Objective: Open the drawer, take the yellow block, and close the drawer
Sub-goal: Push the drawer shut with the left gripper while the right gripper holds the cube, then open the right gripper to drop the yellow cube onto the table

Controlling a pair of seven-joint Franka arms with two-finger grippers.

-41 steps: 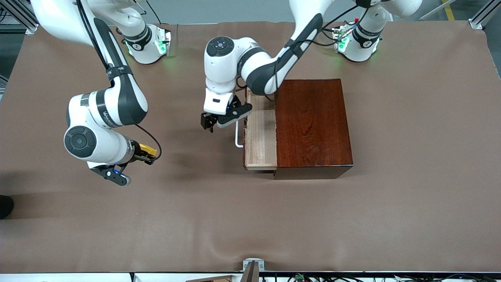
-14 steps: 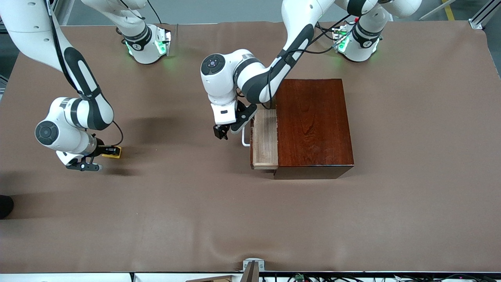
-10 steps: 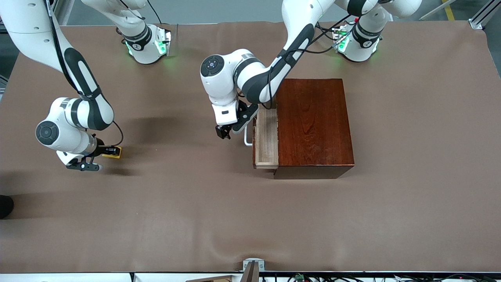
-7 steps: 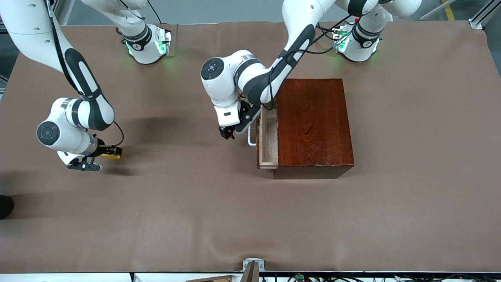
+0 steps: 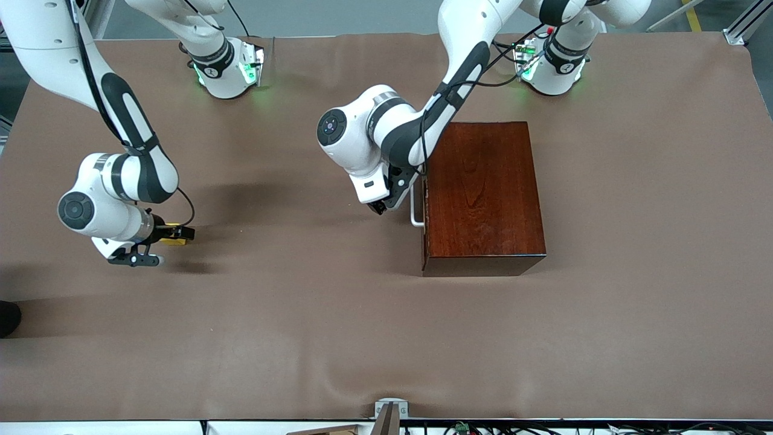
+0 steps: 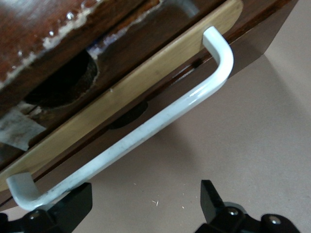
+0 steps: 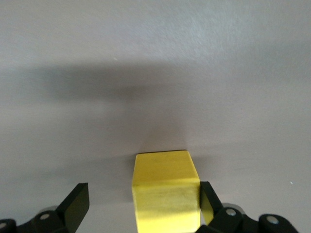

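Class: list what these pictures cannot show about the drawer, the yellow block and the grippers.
- Inside of the drawer: front view, hidden under the box.
- yellow block: front view, mostly covered by the right gripper; right wrist view, partly cut by the picture's edge.
- left gripper tips: front view, hidden by its wrist.

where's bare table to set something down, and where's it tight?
Bare: the brown table nearer the camera than the wooden box, and the stretch between the box and the yellow block. Tight: at the drawer handle, where the open left gripper sits, and around the open right gripper at the block.
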